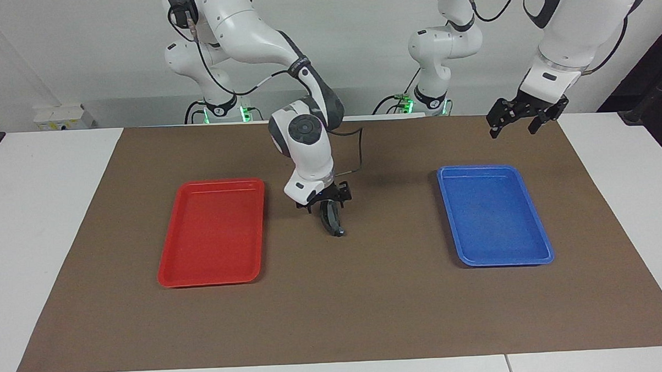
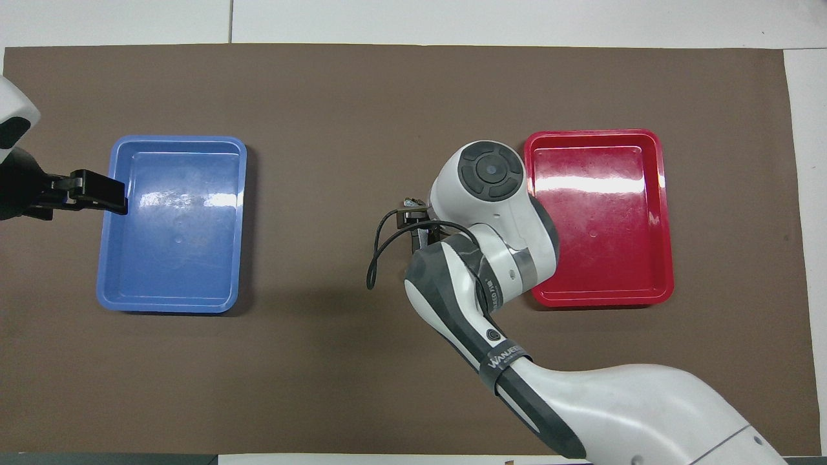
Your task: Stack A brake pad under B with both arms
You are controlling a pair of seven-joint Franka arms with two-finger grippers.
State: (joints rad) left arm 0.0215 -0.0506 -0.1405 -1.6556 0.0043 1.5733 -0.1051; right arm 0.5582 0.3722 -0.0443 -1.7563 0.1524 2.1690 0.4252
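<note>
Right gripper: fingers apart, over pad mid-mat | pad axis: toward robots | left gripper: spread, waiting.

Overhead: blue tray toward the left arm's end of the desk, red tray toward the right arm's end. Right arm over mat centre, overlapping red tray's rim. Left gripper over blue tray's edge.
</note>
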